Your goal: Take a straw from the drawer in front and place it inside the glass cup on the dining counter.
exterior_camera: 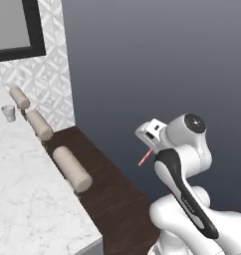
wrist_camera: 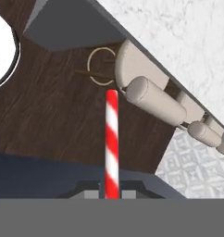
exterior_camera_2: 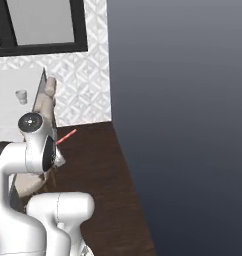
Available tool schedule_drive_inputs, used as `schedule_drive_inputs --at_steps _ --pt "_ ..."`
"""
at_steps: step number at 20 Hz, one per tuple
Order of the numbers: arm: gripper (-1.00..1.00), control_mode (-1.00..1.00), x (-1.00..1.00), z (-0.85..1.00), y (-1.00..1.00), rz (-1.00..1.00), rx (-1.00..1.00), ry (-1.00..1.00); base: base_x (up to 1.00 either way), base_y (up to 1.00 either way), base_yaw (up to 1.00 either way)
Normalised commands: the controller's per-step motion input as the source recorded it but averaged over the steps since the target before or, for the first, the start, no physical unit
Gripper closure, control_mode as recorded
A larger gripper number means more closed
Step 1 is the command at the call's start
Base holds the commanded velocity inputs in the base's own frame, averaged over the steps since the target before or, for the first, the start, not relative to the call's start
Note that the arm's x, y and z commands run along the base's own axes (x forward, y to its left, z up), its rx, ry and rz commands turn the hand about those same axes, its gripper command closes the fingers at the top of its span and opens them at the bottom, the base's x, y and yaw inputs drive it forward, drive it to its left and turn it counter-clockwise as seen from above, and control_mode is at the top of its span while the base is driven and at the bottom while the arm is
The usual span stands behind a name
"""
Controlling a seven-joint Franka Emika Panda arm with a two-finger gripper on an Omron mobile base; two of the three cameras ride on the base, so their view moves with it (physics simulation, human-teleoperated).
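In the left base view, the glass cup [exterior_camera: 9,113] stands far back on the dining counter [exterior_camera: 28,189], a white marble slab that runs along the left side. Just beside the counter's edge sits a row of beige stool cushions [exterior_camera: 71,168], over a dark wooden floor [exterior_camera: 115,199]. To the right of them, well apart from the cup, the white arm holds its gripper [exterior_camera: 148,149] up in front of a dark grey wall [exterior_camera: 157,60]. The fingers are pinched narrow around the straw [exterior_camera: 144,158], whose red-and-white length juts down and to the left. In the right base view the straw [exterior_camera_2: 67,136] points up and right from the hand, with the cup [exterior_camera_2: 22,96] behind it. The hand view shows the striped straw [wrist_camera: 112,143] rising from between the fingertips, over the floor.
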Motion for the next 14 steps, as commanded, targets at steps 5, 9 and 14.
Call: schedule_drive_inputs --at_steps 5,9,14 --pt "1.0 1.0 0.0 0.0 0.0 0.0 0.0 0.0 0.93 -0.06 0.4" --pt "1.0 1.0 0.0 0.0 0.0 0.0 0.0 0.0 0.96 -0.2 0.4" --pt "1.0 1.0 0.0 0.0 0.0 0.0 0.0 0.0 0.86 -0.38 0.39"
